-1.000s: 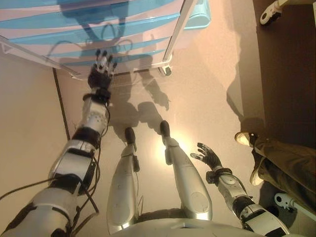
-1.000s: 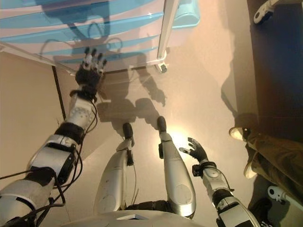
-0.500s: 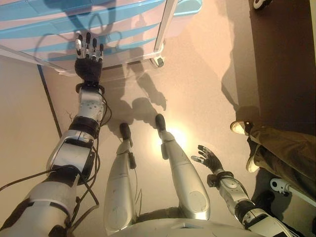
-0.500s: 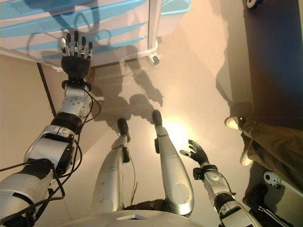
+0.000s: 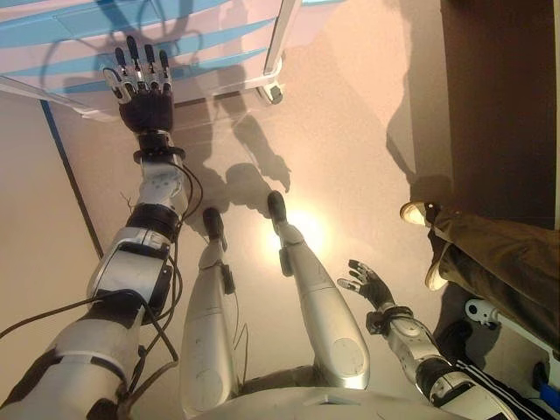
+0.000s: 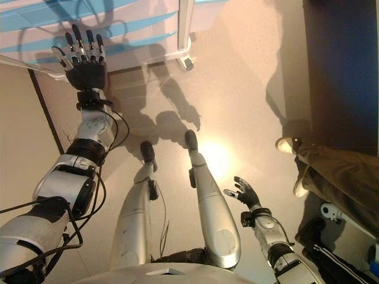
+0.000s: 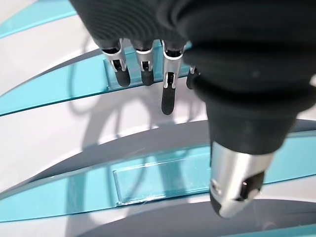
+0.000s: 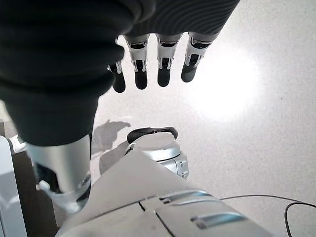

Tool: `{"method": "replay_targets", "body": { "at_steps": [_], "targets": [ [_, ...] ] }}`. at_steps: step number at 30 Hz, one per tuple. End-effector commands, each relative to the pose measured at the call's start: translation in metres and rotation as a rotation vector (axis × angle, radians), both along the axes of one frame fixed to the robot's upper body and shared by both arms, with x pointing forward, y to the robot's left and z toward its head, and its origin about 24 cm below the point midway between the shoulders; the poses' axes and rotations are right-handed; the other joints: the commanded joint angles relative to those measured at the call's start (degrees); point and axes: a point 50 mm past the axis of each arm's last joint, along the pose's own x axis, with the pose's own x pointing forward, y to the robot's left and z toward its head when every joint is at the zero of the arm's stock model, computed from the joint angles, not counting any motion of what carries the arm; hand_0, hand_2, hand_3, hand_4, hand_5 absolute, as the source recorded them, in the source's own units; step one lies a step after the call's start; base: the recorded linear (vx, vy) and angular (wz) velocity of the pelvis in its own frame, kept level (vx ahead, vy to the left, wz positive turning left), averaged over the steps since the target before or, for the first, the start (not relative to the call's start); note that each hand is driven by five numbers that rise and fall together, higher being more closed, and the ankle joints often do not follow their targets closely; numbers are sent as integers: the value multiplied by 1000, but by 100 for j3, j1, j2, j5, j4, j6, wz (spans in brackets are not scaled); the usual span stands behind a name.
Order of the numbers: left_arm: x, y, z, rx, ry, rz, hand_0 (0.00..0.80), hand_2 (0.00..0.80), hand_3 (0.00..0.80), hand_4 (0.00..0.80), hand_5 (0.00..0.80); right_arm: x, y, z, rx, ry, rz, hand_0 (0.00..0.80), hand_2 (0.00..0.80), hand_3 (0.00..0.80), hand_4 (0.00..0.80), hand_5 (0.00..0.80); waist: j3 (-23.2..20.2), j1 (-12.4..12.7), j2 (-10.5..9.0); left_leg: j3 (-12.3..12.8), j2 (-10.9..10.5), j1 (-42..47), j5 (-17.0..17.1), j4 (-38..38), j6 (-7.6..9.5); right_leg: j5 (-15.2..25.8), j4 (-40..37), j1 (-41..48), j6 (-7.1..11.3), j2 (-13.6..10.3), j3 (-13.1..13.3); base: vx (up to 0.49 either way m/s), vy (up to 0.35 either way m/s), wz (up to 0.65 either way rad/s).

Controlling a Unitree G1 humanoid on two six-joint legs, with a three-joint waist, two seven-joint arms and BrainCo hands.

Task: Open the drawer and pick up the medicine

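Observation:
A white drawer unit (image 5: 223,39) with teal drawer fronts (image 7: 59,197) stands at the far edge of the eye views. My left hand (image 5: 144,101) reaches out to its lower drawers, open, fingers (image 7: 168,94) straight and pointing at the fronts. They are close to the fronts; whether they touch I cannot tell. A clear handle panel (image 7: 163,180) sits on the teal front below the fingers. All drawers look closed, and no medicine shows. My right hand (image 5: 372,284) hangs low at the right, open and holding nothing, over bare floor (image 8: 237,89).
The unit's white leg ends in a caster wheel (image 5: 273,92) on the beige floor. A person's shoe (image 5: 418,213) and trouser leg (image 5: 499,271) stand at the right, beside a white wheeled base (image 5: 481,312). A dark floor strip (image 5: 499,87) runs along the right.
The camera has shifted. My left hand has turned near the lower drawer fronts, fingers still open. The right hand stays as it was.

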Motion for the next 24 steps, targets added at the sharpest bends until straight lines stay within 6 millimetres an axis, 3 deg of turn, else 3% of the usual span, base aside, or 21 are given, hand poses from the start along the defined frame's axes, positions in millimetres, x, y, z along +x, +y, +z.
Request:
{"method": "replay_targets", "body": {
  "at_steps": [1,7,16,24],
  "targets": [
    [-56,-54,191,277,-955,-191,0,0,0,0,0,-11,-22,3,-38,-3,-7,0,0,0,0,0,-232,-63,184,-131,-190,-6,-174,-40,203,16,-58,137,-134,208,-38,-15,41,0],
    [-61,-54,202,272,-937,-152,0,0,0,0,0,-7,-27,6,-56,-11,-4,0,0,0,0,0,-251,-72,292,-92,-213,186,-148,-197,203,47,-214,319,-131,178,-27,-18,39,-1],
    [-49,-25,208,241,-754,-32,0,0,0,0,0,-9,-38,5,-74,5,-12,0,0,0,0,0,-406,-85,391,-16,-226,462,-109,-369,181,37,-394,597,-108,127,-47,-5,32,-9],
    [-48,-31,207,278,-736,-51,0,0,0,0,0,-10,-38,3,-79,13,-9,0,0,0,0,0,-416,-60,441,-19,-251,569,-98,-427,203,6,-414,700,-109,119,-60,0,0,0]
  ]
}}
